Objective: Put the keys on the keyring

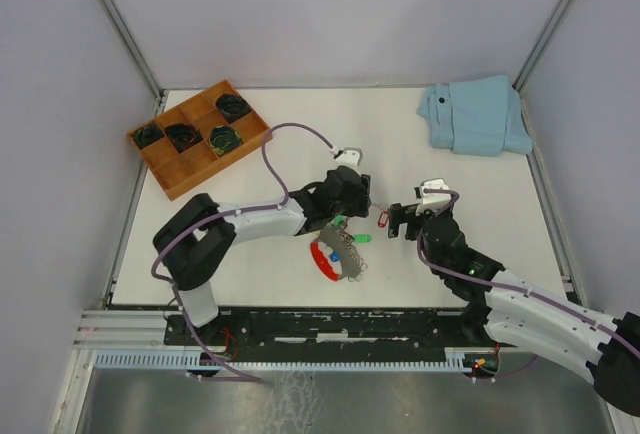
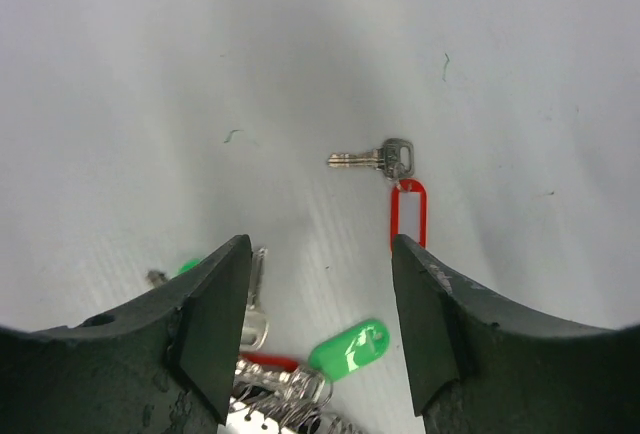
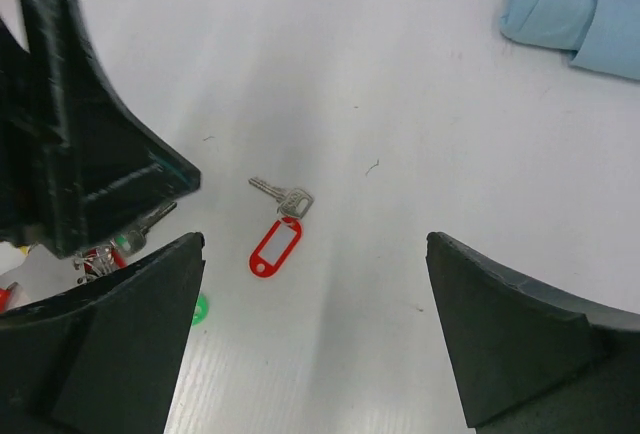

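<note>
Silver key (image 2: 385,158) with red tag (image 2: 408,214) at frame centre
Left gripper (image 2: 320,254) and right gripper (image 3: 315,249) both spread, grasping nothing.

Both arms were the same build. The left arm (image 1: 250,222) and right arm (image 1: 520,299) had white shells on the long links and chunky black joints. A thin purple cable (image 1: 300,134) ran along each one up to a small white camera block (image 1: 347,155) at the wrist. The left gripper (image 2: 320,254) and right gripper (image 3: 312,254) had matte black wedge fingers (image 2: 215,324), kinda scuffed with pale specks. The bases sat on a black plate (image 1: 330,326).
</note>
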You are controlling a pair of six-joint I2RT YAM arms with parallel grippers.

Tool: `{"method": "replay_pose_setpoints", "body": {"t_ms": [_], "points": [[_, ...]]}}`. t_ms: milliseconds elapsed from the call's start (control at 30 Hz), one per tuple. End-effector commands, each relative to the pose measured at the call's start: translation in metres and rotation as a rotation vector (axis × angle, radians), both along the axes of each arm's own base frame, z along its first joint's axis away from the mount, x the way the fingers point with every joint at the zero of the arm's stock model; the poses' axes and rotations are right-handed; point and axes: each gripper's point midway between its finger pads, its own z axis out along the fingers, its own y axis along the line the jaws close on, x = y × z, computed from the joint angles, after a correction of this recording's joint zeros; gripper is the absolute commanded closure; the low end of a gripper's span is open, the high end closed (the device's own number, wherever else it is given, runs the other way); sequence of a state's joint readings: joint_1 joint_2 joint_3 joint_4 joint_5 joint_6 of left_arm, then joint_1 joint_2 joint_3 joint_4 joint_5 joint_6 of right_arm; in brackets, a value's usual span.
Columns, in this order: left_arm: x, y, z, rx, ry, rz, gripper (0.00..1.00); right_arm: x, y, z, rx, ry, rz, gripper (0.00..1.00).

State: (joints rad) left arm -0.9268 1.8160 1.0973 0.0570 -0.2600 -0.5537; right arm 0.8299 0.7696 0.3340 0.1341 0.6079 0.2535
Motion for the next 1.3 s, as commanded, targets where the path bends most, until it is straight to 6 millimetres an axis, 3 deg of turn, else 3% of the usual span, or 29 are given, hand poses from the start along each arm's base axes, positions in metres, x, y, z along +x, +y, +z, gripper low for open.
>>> {"method": "replay_pose_setpoints", "body": {"t_ms": [0,300,467,633,1033,1267], "points": [[0.000,0.029,0.030,-0.025,-0.077,0.067,0.34,0.002,0.017,0.008,0.050,0.011,0.051,0.00],[-0.045,0.084,0.027,-0.026,-0.003,0.109,0.33,-0.010,0.058,-0.013,-0.019,0.135,0.285,0.06],[-0.060,0.094,0.017,-0.024,0.043,0.101,0.34,-0.017,0.081,-0.029,-0.036,0.228,0.390,0.11],[-0.069,0.092,0.000,-0.049,0.087,0.093,0.39,-0.025,0.102,-0.057,-0.063,0.388,0.465,0.19],[-0.064,0.112,-0.033,0.011,0.135,0.128,0.60,-0.044,0.137,-0.097,-0.069,0.635,0.611,0.40],[-0.051,0.130,-0.048,0.055,0.131,0.152,0.66,-0.070,0.171,-0.104,0.009,0.757,0.813,0.53]]}}
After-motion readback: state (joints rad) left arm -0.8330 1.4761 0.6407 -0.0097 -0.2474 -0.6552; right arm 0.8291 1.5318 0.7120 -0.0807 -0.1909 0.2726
